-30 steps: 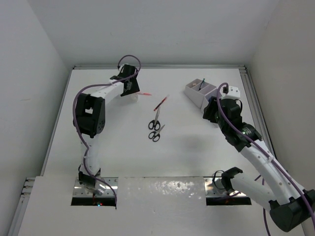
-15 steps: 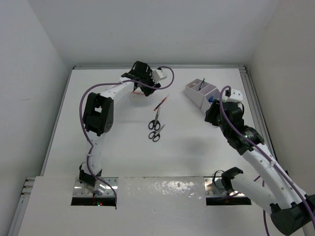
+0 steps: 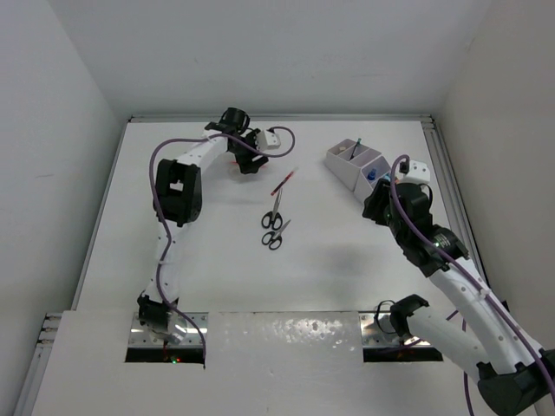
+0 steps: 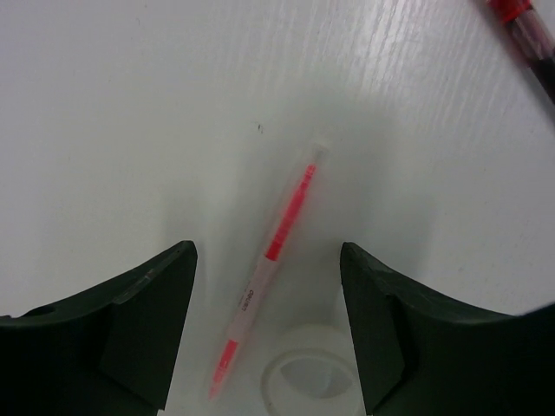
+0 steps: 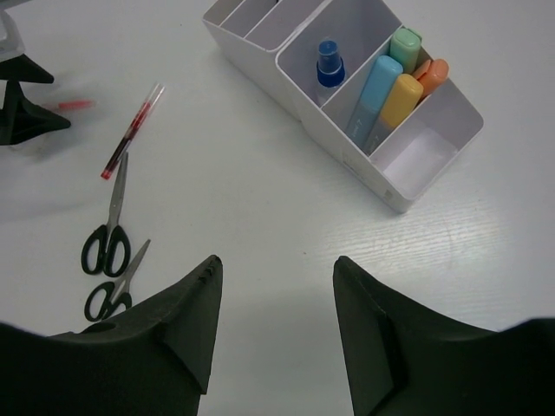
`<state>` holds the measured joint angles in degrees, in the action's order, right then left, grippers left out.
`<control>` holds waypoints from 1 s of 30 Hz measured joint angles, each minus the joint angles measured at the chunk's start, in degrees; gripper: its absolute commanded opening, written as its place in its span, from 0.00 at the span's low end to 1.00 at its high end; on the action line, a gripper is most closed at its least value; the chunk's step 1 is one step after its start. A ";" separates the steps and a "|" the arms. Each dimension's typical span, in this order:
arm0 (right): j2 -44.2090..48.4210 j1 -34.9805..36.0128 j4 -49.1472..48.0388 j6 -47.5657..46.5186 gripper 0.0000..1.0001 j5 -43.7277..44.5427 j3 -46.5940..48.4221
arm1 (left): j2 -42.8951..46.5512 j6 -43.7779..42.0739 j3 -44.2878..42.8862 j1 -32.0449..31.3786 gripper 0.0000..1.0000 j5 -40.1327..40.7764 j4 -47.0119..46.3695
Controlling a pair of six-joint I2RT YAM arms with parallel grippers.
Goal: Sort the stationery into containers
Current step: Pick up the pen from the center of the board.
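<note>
Evidently the step in hand is the pick-up of the red-and-white pen [image 4: 293,208], which lies flat on the table [image 4: 130,104] directly under the left gripper [image 4: 266,260], inside the gap between its spread jaws. Nothing is pinched yet. The pen is set at a slant across that gap rather than square to it, with its clear tip pointing away from the wrist and its red end close under the palm.

Just beside that near end, though apart from it, the white tape ring [image 4: 305,336] is seen, lying closer to one of the fingers [image 4: 147,321] than to the other. A clean grasp is likely to be helped if the wrist is turned until the pen lies square to the closing line. The jaws are best lowered so that the ring is left outside them, then closed on the red middle of the barrel. How high the tips stand above the table cannot be told.

Further out, a second red pen [image 4: 525,43] lies beyond the far jaw.

Ahead of the right gripper [image 5: 276,269], whose jaws are spread and empty, the white organiser [image 5: 342,147] is seen, with a blue-capped bottle [image 5: 329,62] and pastel highlighter pens [image 5: 375,100] already inside. Two scissors [image 5: 106,234] lie on the table off to its other side.
</note>
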<state>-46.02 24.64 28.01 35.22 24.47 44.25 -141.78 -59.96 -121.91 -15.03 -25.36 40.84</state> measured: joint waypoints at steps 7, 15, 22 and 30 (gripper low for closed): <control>1.84 0.00 1.03 0.79 0.53 0.81 -0.39 | 0.00 -0.79 0.17 -0.44 0.47 0.57 0.28; 2.16 0.00 1.49 0.81 0.53 1.36 -0.42 | -0.33 -1.01 0.17 -1.25 0.00 4.44 -0.20; 2.51 0.00 2.25 0.76 0.53 2.67 -0.39 | 0.46 -1.11 3.69 -2.27 0.00 6.54 -7.69; 3.26 0.00 2.75 0.76 0.54 4.17 -0.02 | 0.68 14.21 6.54 -3.34 0.00 10.54 -21.46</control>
<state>-42.76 24.64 30.76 35.99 28.64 44.23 -141.10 -45.76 -115.37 -18.37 -14.83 19.38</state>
